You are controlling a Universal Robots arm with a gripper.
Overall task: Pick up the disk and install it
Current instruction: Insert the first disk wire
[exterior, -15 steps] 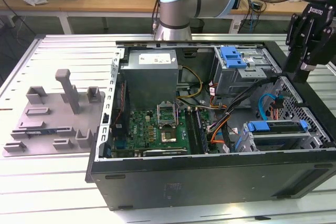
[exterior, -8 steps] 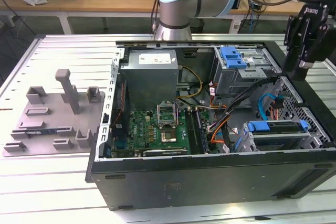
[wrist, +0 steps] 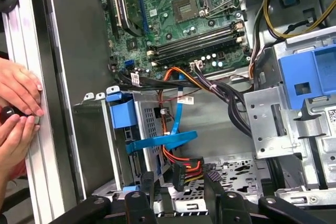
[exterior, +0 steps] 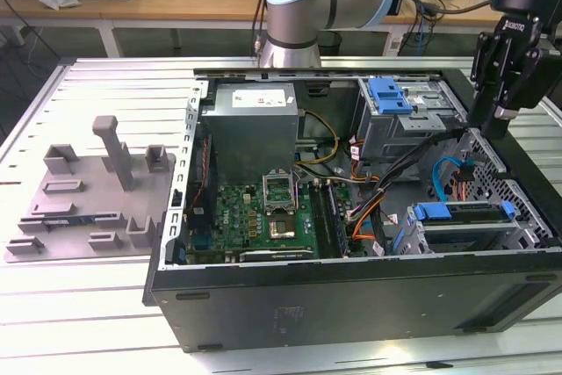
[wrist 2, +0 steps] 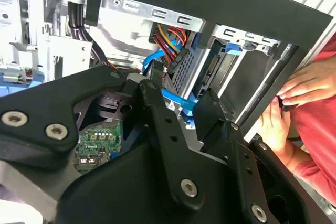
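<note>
In the exterior view the disk (exterior: 464, 212), a silver slab with blue rail ends, lies in the lower drive cage at the front right of the open computer case (exterior: 351, 296). Its blue bracket end (wrist: 119, 113) shows in the first wrist view, set in the grey cage. My gripper (exterior: 499, 129) hangs above the case's right side, over the perforated wall behind that cage. It is open, with nothing between its black fingers (wrist: 139, 203). In the second wrist view the gripper (wrist 2: 181, 111) frames blue and orange cables.
A person's hands (wrist: 18, 98) (wrist 2: 294, 93) are beyond the case's outer edge near the cage. The upper drive cage carries a blue latch (exterior: 391, 94). Cable bundles (exterior: 369, 208), the motherboard (exterior: 263, 212) and power supply (exterior: 255, 120) fill the case. A grey fixture plate (exterior: 97, 191) lies at the exterior view's left.
</note>
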